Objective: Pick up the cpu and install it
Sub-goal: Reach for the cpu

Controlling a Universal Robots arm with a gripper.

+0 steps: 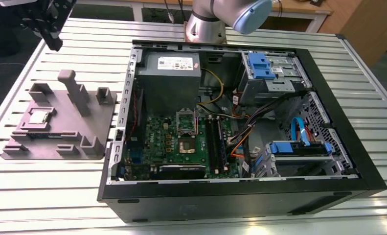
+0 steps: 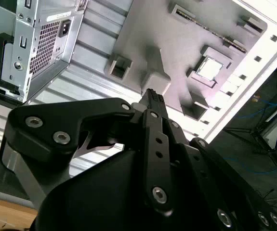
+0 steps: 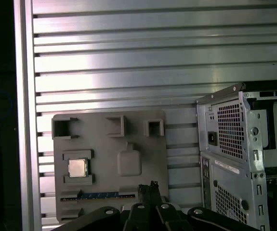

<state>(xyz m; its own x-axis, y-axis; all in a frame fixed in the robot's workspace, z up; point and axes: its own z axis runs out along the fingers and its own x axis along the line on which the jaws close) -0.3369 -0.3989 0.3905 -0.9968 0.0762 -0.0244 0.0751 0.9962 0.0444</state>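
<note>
slatted table (image 1: 50, 196): cpu (image 1: 38, 117) on fixture tray (image 1: 99, 128) beside computer case (image 1: 245, 195).

Slatted table (image 1: 43, 196) — tray (image 1: 97, 125), computer case (image 1: 245, 201)

Silvery square cpu (image 3: 77, 167), flat in tray (image 3: 102, 163)

So the fixture tray (image 1: 95, 128) sits on the slatted table (image 1: 43, 196), just to the exterior view's left of the open pc case (image 1: 232, 190). The cpu (image 1: 38, 117) is in a pocket on that tray. Inside the case, the motherboard (image 1: 180, 142) lies in front of the power supply (image 1: 170, 73).
</note>
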